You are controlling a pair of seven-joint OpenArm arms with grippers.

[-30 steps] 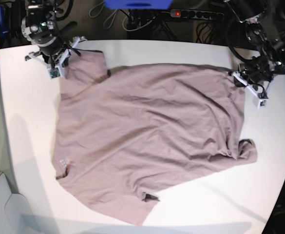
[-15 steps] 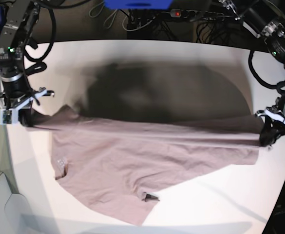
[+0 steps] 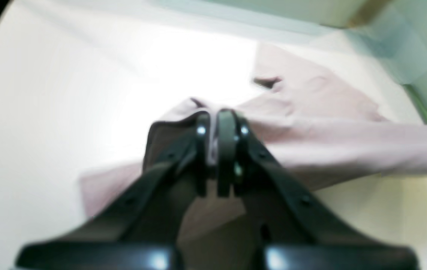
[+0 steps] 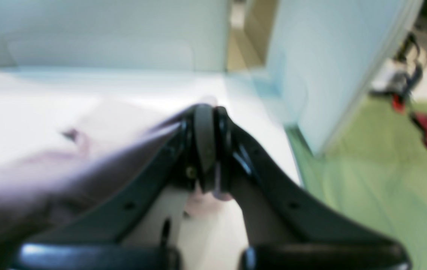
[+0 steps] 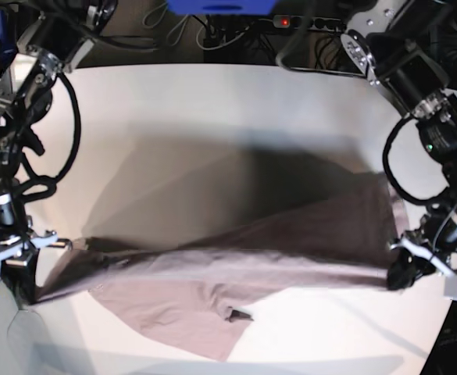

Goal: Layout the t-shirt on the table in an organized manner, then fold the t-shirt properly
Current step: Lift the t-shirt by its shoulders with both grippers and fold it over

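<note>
Dragging the one t-shirt (image 5: 236, 262) toward the near edge of the table (image 5: 212, 101), I am lifting its far hem, which was lying flat at the table's back a second ago, so layout is being redone. Both my pincers, left gripper (image 5: 398, 273) and right gripper (image 5: 21, 273), are clamping its corners.

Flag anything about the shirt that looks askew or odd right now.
The t-shirt hangs stretched between the left hand and right hand, not flat. Its near part lies bunched on the table, hem slanting and one corner flipped.
</note>
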